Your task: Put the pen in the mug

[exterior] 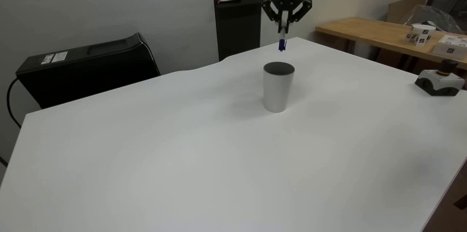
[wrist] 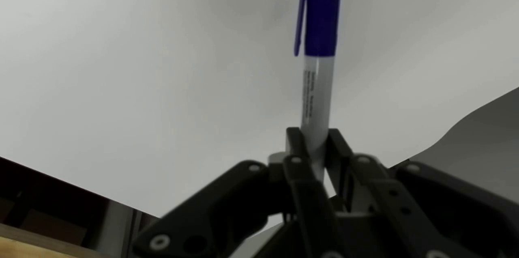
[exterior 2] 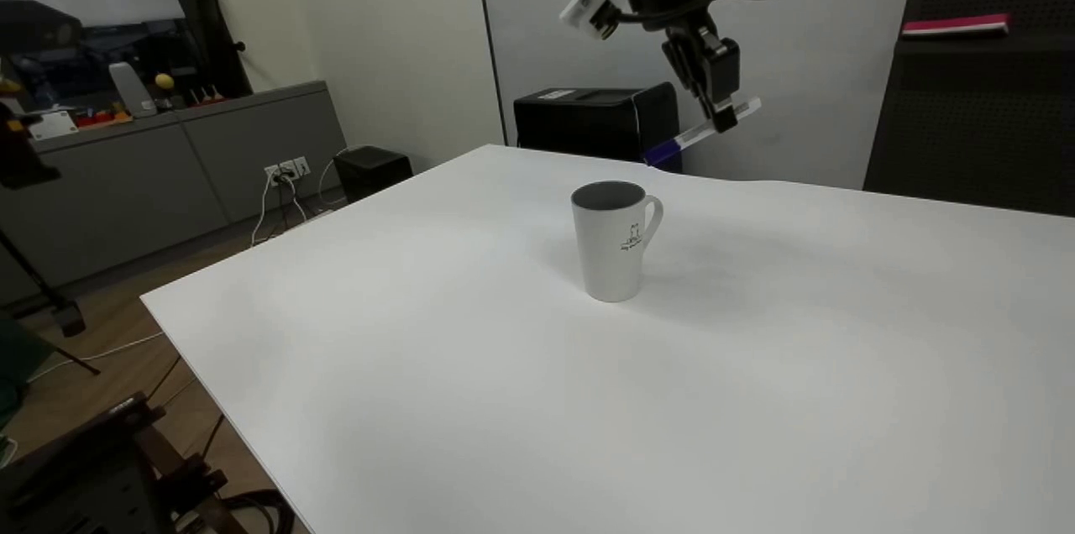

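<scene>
Your black two-fingered end effector [wrist: 314,138] is clamped on the barrel of a slim pen [wrist: 318,71], whitish plastic with a dark blue cap, in the air above the white desk [exterior 2: 420,400]. The pen's long axis slants, cap lowest, and that end points towards the pale, tapered, upright mug [exterior 2: 606,244] with a handle and grey inside, standing beyond the cap and lower; you probably need to advance and steepen the pen. Barrel print [wrist: 309,93] and lettering under the mug's small drawing [exterior 2: 632,234] can't be read.
</scene>
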Robot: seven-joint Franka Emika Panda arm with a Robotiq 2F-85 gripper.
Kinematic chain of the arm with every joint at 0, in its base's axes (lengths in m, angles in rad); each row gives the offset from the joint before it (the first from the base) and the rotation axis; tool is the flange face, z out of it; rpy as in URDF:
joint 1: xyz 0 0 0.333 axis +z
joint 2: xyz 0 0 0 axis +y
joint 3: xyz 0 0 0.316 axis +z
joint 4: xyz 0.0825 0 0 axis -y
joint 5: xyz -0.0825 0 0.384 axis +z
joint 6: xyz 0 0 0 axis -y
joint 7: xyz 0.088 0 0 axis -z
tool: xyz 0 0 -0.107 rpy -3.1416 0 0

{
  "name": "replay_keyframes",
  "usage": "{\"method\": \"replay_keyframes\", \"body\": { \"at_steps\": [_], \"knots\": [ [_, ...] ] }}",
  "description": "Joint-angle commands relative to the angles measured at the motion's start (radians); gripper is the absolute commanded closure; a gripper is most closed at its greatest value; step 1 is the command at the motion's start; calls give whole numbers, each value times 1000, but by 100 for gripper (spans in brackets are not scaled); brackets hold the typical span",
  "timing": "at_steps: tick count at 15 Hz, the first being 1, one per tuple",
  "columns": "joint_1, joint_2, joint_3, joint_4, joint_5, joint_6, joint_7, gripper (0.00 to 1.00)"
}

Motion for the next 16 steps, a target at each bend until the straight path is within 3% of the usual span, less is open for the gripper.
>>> {"method": "replay_keyframes", "body": {
  "at_steps": [1, 8, 15, 16],
  "knots": [
    [64, -74, -46, -114, -104, 49, 110, 95],
    [138, -118, -102, -216, -316, 108, 283, 95],
    [143, -135, -94, -259, -519, 123, 460, 95],
    [182, -130, -132, -267, -525, 135, 474, 95]
  ]
}}
